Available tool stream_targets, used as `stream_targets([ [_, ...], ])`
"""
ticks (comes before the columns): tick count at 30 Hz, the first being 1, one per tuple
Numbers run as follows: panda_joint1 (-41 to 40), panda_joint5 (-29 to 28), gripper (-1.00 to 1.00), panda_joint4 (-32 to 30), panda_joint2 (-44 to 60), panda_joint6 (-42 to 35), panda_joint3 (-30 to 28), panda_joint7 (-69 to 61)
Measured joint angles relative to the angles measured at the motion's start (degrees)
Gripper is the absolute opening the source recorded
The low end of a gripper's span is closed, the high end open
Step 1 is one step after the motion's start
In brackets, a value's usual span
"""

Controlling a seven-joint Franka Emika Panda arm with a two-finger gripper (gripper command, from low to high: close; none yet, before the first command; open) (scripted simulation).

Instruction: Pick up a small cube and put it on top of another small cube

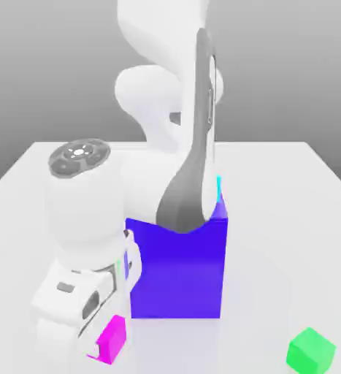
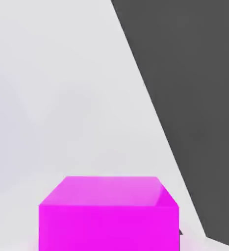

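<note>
The small cube (image 1: 113,337) is bright magenta and is held tilted above the white table, at the exterior view's lower left. My gripper (image 1: 102,346) is down at the cube, with the white hand leaning in from the exterior view's left, and is shut on the cube. In the hand view the same small cube (image 2: 109,213) sits very close, with its top face and one side face showing.
A big blue-violet block (image 1: 179,270) stands just behind the cube, under my arm's forearm. A green cube (image 1: 310,350) lies at the exterior view's lower right. In the hand view the white table (image 2: 62,98) ends at a slanting edge against dark ground.
</note>
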Motion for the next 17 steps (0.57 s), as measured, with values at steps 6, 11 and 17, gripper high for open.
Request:
stream_targets([
  [6, 10.69, -5.95, -1.0, 0.62, -3.29, -2.25, 5.4, 4.29],
  [11, 15.72, -7.04, -1.0, 2.07, 0.52, 1.86, 10.82, 4.94],
  [17, 15.39, -6.27, 1.0, 2.24, 2.39, 3.55, 11.6, 4.38],
])
